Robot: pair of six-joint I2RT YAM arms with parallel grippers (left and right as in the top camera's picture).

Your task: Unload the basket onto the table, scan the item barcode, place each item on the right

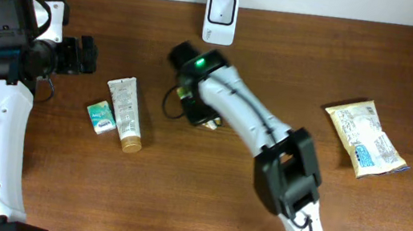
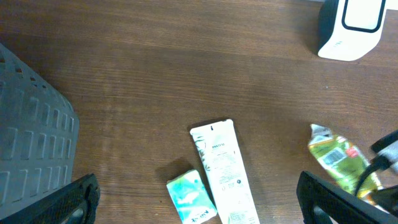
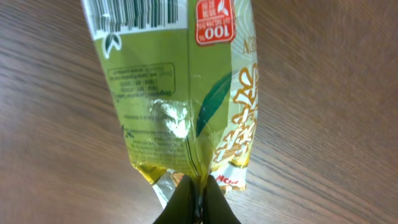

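In the right wrist view, the right gripper [image 3: 194, 193] was clamped shut on the crimped bottom seam of a green packet [image 3: 180, 93]. The packet's barcode [image 3: 134, 15] sat at the top left of the frame. Beside it, a red badge [image 3: 216, 22] read "100", and the fine print below was too small to read.

From overhead, the right arm reached from the lower right up to the centre, its wrist just below the white scanner [image 1: 220, 18] at the top edge. The left arm ran up the left side, and the left gripper [image 1: 85, 56] pointed right with its jaws wide open and empty.

On the desk [image 1: 178, 201] lay a white tube [image 1: 125, 112], a teal box [image 1: 100, 117] and, far right, a pale yellow snack bag [image 1: 365, 139].
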